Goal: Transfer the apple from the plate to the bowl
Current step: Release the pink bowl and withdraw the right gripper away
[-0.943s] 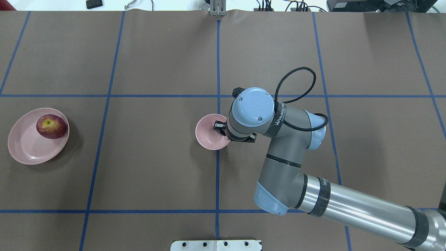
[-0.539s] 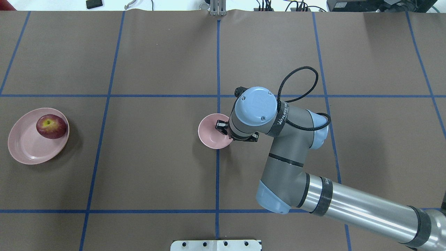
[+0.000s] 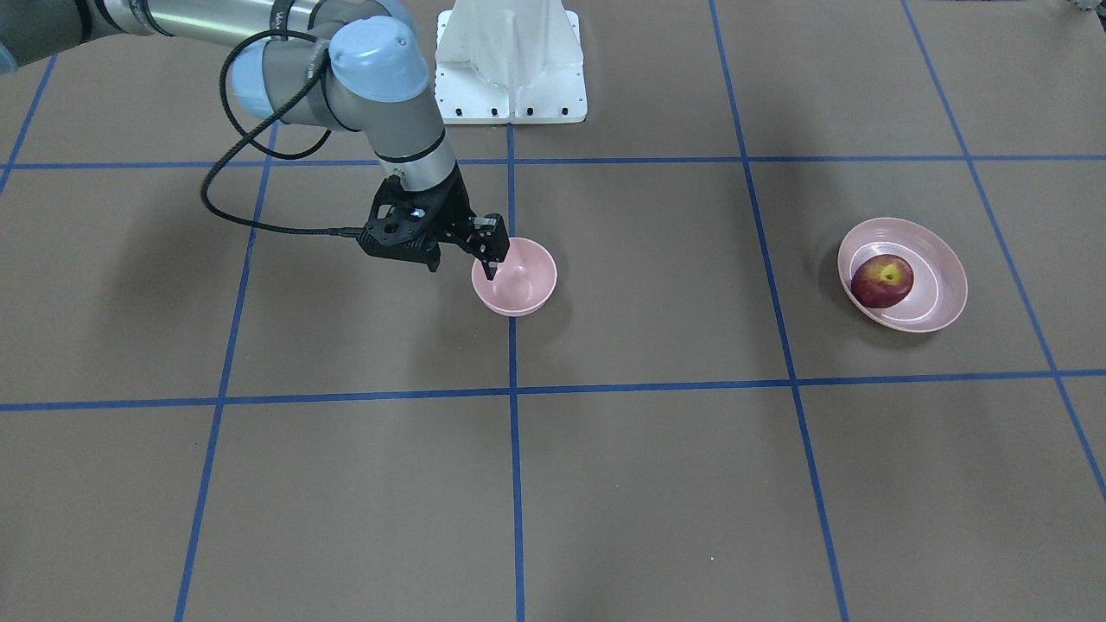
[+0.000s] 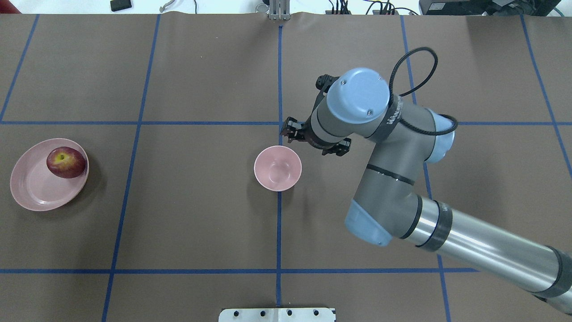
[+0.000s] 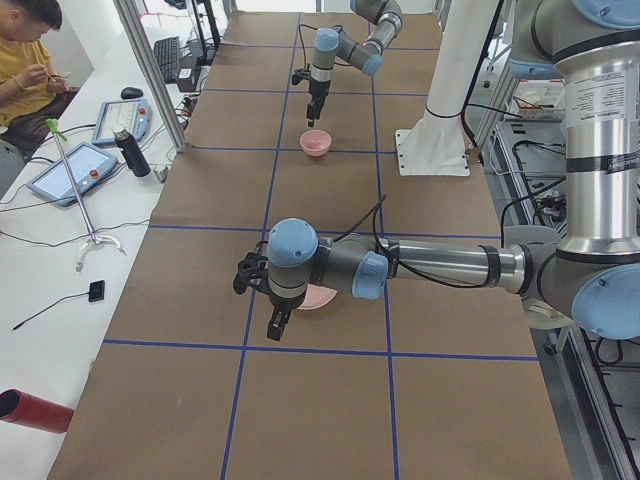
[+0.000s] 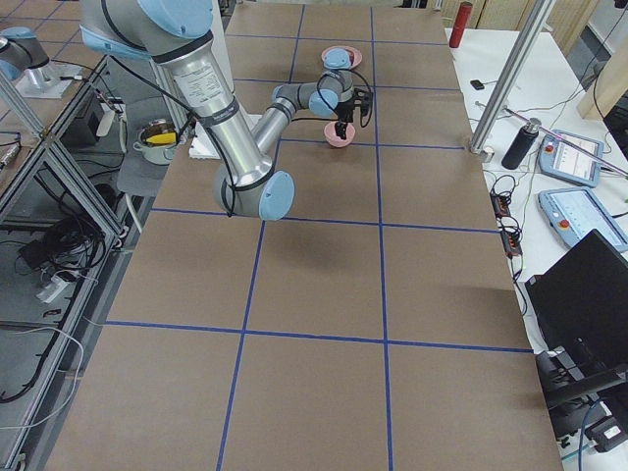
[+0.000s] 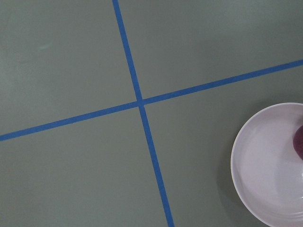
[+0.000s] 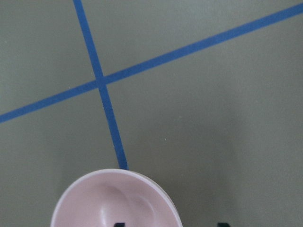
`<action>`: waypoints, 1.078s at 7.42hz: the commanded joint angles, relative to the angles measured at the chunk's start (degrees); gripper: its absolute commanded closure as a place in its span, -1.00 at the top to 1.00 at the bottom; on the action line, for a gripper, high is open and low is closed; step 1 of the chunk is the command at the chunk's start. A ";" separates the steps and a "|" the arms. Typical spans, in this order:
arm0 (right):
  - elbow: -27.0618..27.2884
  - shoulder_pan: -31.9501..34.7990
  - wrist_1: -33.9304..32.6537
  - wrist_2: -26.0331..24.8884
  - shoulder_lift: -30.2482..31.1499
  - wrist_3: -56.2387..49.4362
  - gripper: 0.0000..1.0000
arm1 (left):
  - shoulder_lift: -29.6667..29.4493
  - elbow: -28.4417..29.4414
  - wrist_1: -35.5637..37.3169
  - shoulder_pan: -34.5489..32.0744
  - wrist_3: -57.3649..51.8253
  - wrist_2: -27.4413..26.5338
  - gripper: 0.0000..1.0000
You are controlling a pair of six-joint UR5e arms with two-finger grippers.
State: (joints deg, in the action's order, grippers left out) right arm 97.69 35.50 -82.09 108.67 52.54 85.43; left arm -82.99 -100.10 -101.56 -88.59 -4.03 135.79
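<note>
White lettering runs along the black strap [image 4: 393,117] around the right arm [image 4: 389,179], in the upper right of the overhead view, but it is too small to read. No other text is legible.

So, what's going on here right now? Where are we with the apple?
The right gripper, jaws open and empty, has come off the rim of the bowl, where it was a moment ago, and hovers beside and above it. The bowl is empty. The apple is untouched on the plate, far off on the robot's left. The left gripper hangs near the plate, seen in the side view only, so I cannot tell whether it is open or shut.
</note>
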 commanded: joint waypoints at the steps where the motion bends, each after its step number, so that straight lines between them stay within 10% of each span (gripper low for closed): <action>1: 0.75 11.38 -0.17 9.67 4.04 -13.20 1.00 | -1.03 0.60 -1.36 0.00 0.42 -0.17 0.96; 8: -0.65 38.90 -0.26 22.19 27.32 -68.65 1.00 | -2.18 0.52 -10.13 6.74 10.75 4.84 0.98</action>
State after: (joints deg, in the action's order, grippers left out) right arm 97.23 69.45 -82.29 130.06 74.33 28.59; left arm -84.86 -99.29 -109.97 -84.61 1.91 140.78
